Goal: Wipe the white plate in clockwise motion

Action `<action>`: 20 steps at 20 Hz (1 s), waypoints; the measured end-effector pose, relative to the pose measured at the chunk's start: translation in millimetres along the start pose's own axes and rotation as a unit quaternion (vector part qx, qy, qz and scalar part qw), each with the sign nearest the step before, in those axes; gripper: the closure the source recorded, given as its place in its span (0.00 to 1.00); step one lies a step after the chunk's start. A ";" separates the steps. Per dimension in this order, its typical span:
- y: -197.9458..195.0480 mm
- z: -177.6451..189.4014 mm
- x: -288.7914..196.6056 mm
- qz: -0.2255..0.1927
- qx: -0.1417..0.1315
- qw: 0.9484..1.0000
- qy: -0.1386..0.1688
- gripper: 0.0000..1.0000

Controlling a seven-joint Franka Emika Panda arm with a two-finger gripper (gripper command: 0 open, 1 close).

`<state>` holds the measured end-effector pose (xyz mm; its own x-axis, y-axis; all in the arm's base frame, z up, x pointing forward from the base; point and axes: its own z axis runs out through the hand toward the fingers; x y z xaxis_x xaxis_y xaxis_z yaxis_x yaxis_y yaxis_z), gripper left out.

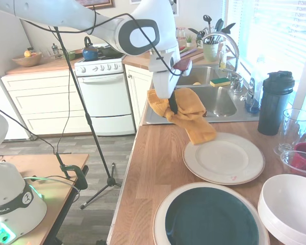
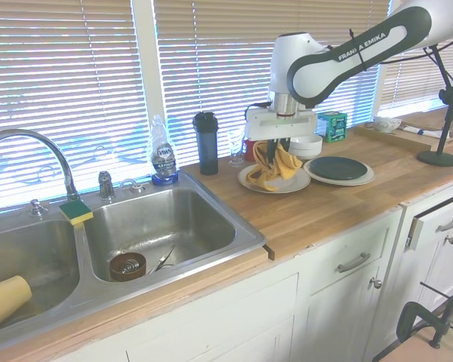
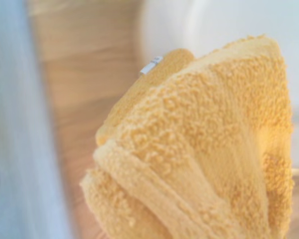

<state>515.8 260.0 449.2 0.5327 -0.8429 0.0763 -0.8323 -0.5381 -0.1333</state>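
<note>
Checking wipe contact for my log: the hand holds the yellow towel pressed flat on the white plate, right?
Not quite. The hand does hold the yellow towel, but the first exterior view shows the towel lifted, hanging above the counter's edge, and the white plate bare.

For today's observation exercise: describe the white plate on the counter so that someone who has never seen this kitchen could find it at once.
Start at the steel sink and move onto the wooden counter beside it. The white plate lies there, flat and bare, just under the hanging tip of the yellow towel. Unlike the larger plate with the dark teal centre and the deep white bowl next to it, it is plain cream-white with a tiny reddish speck near its edge.
</note>
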 end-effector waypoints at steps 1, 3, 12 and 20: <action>0.0 -4.8 -10.4 -0.004 0.001 1.000 -0.003 1.00; 0.9 -11.9 -31.4 -0.013 0.003 1.000 -0.011 1.00; 25.4 22.9 -75.8 -0.031 -0.005 0.999 -0.016 1.00; 55.7 85.9 -71.3 -0.048 0.054 0.997 -0.023 1.00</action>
<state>444.7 290.8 351.5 0.6182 -0.7845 0.0489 -0.7568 -0.6109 -0.2324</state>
